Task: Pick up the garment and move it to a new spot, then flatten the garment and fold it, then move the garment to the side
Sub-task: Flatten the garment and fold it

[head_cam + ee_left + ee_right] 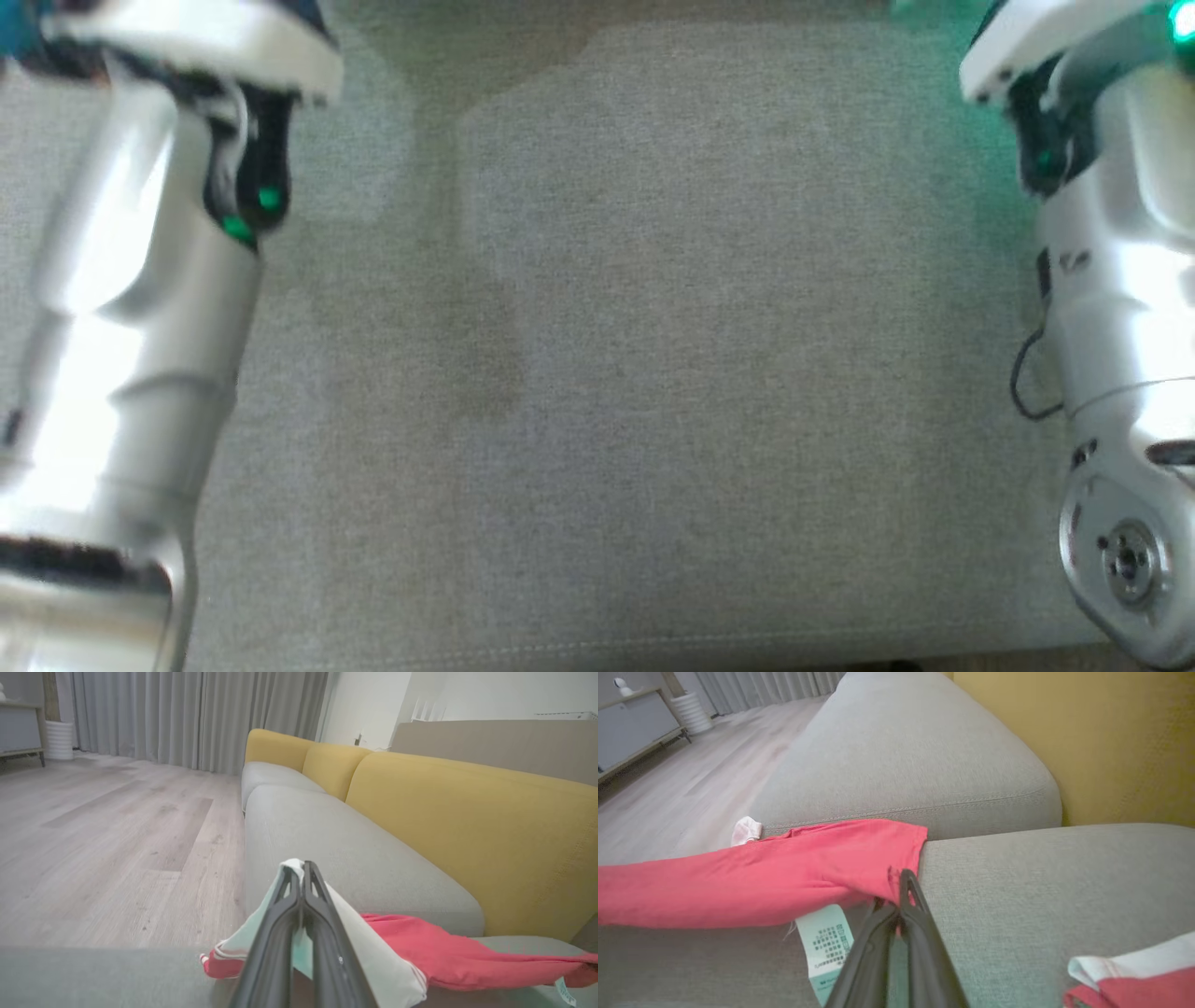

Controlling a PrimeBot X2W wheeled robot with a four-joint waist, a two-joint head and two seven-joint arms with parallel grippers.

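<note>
1. Left pincer (302, 865): we see its two dark fingers pressed together on a pale, white-trimmed edge of the garment (444, 952). From there the cloth drapes off to our right over the grey seat cushion (355, 858) of the sofa.
2. Between the arms, the red cloth spans low across the cushion, in front of the yellow backrest (467, 826).
3. Right pincer (900, 884): closed too, nipping the red hem at a corner.
4. We judge the fabric light, soft and limp. It will sag and crease wherever unsupported, so hems and corners, held taut between both arms, are the places to grip.
5. In the right wrist view a mint care label (826, 942) hangs just beside the fingers. Its tiny print and code block are too small for us to read, and we make out no brand.
</note>
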